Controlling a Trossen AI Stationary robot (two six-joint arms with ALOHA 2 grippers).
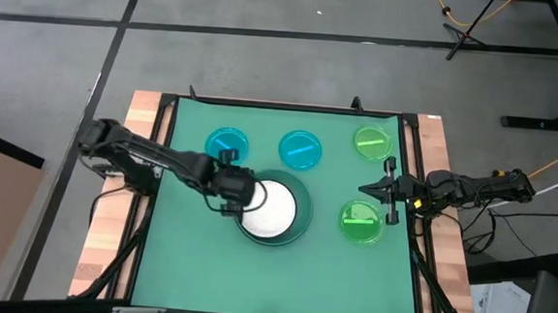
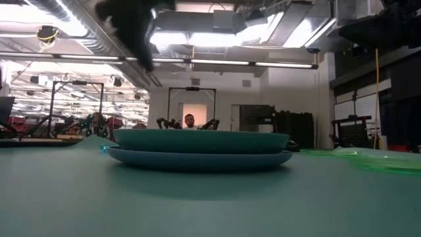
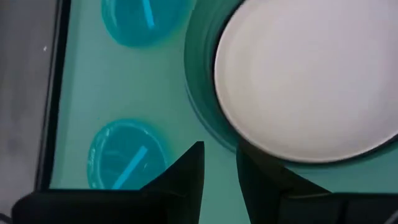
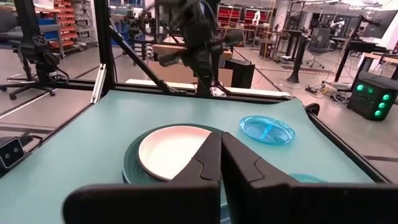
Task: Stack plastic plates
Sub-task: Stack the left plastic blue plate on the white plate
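Note:
A white plate (image 1: 276,210) lies on top of a stack whose dark green plate (image 2: 200,140) sits on a blue plate (image 2: 197,159) at the mat's middle. The black plate is just visible under the white plate. Two small cyan plates (image 1: 227,144) (image 1: 300,150) lie at the back. Two small green plates (image 1: 372,143) (image 1: 361,223) lie at the right. My left gripper (image 3: 219,165) hangs above the stack's left rim, its fingers a little apart, and holds nothing. My right gripper (image 1: 362,189) is shut and empty between the two green plates.
The green mat (image 1: 185,258) has free room along its near side and at its left. Black frame rails (image 1: 162,169) border the mat on both sides. In the low view a person (image 2: 189,121) shows far behind the table.

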